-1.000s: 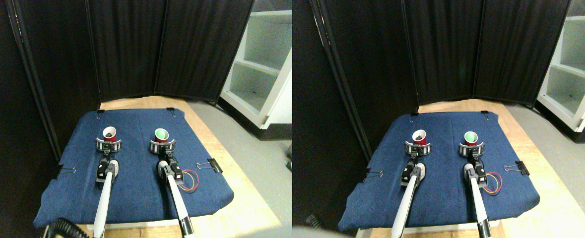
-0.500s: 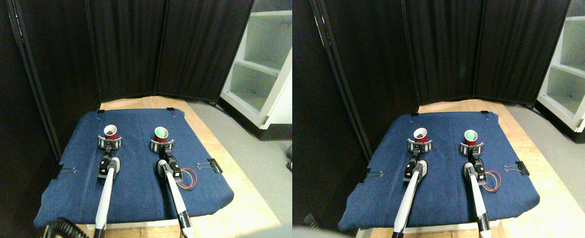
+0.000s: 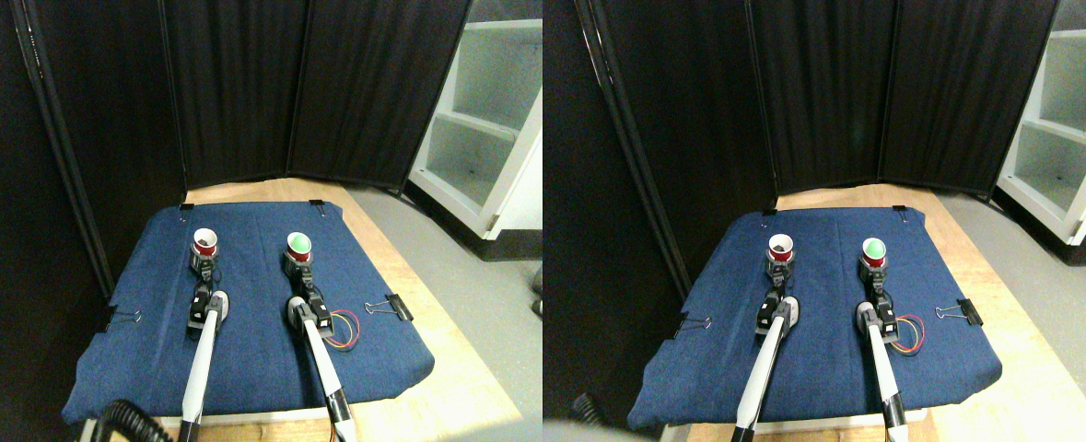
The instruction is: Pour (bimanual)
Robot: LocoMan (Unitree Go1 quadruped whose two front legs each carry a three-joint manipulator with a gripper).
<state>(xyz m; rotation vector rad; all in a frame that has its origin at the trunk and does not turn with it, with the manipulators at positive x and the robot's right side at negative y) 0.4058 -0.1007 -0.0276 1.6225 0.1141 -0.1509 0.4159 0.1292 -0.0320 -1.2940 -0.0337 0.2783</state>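
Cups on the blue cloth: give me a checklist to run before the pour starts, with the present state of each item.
1. Left cup upright: ok.
2. Right cup upright: ok.
3. Left hand closed on the left cup's lower part: ok.
4. Right hand closed on the right cup's lower part: ok.
5. Fill level: something dark shows in the left cup, green inside the right cup; amount: cannot tell.
6. Loose wires and binder clip lie apart from both cups: ok.

Two cups stand side by side on the cloth (image 3: 257, 341): left cup (image 3: 204, 241), right cup (image 3: 298, 244).
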